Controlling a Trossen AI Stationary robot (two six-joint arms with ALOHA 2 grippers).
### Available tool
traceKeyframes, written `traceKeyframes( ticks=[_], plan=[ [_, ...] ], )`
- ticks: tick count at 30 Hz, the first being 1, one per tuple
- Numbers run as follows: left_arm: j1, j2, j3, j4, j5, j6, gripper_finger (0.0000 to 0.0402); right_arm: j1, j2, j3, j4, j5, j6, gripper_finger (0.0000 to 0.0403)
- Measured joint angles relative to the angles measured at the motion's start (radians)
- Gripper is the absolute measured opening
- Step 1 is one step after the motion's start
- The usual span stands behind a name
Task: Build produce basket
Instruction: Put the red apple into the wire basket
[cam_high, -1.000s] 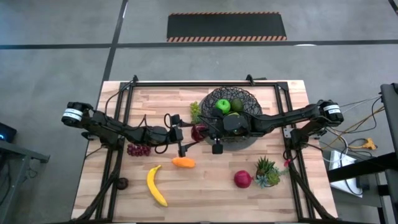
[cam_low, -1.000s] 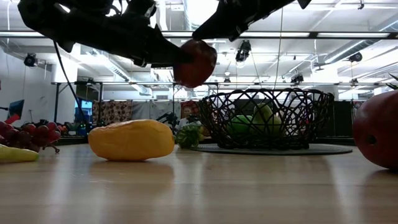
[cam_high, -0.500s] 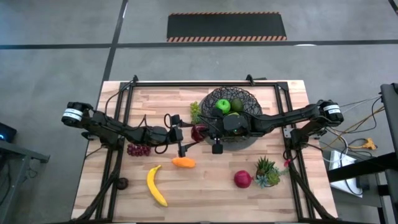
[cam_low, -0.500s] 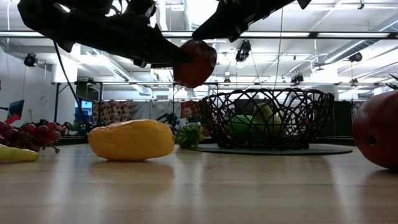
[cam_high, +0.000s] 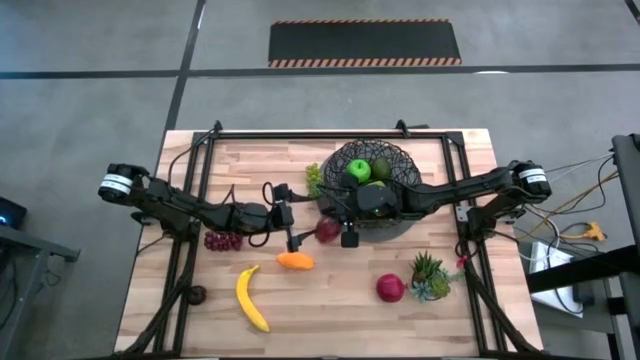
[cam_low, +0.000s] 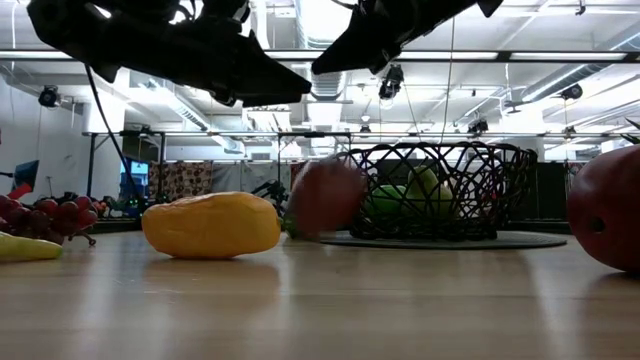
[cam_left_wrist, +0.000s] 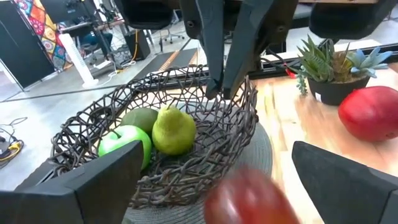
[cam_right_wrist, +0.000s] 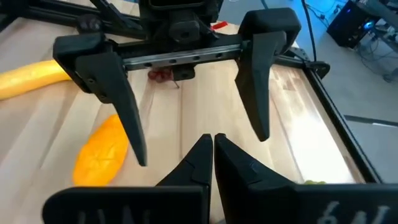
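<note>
Plant (cam_high: 430, 276) and red apple (cam_high: 390, 288) sit apart from basket (cam_high: 368, 170).

The left gripper (cam_high: 296, 226) spread its fingers wider and let go of the red apple (cam_low: 326, 197), which dropped from between them down beside the basket (cam_low: 430, 190), just past the orange piece (cam_low: 211, 225), blurred near the worktop (cam_low: 320, 300).

A spiky potted plant (cam_high: 429, 275) stands on the wooden table (cam_high: 200, 170) — striped floor mat (cam_high: 364, 43) beyond.
</note>
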Motion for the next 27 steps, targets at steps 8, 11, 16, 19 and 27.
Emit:
traceKeyframes(
  ticks=[8, 11, 16, 19, 27],
  plan=[
    [0.0, 0.0, 0.0, -0.024, 0.0, 0.003, 0.0391, 0.0, -0.002, 0.0, -0.03, 0.0, 0.025, 0.0008],
    [0.001, 0.001, 0.0, -0.067, 0.0, -0.002, 0.0391, 0.0, -0.006, 0.0, -0.066, 0.0, 0.029, 0.0008],
    [0.001, 0.002, -0.002, -0.12, 0.03, -0.083, 0.0391, 0.001, -0.036, 0.0, -0.169, -0.075, 0.078, 0.0008],
    [0.0, 0.023, -0.003, -0.173, 0.072, -0.105, 0.0391, 0.011, -0.043, 0.001, -0.22, -0.151, 0.118, 0.0008],
    [0.001, 0.131, 0.046, -0.206, 0.212, -0.108, 0.0391, 0.095, -0.065, 0.001, -0.346, -0.157, 0.162, 0.0008]
  ],
)
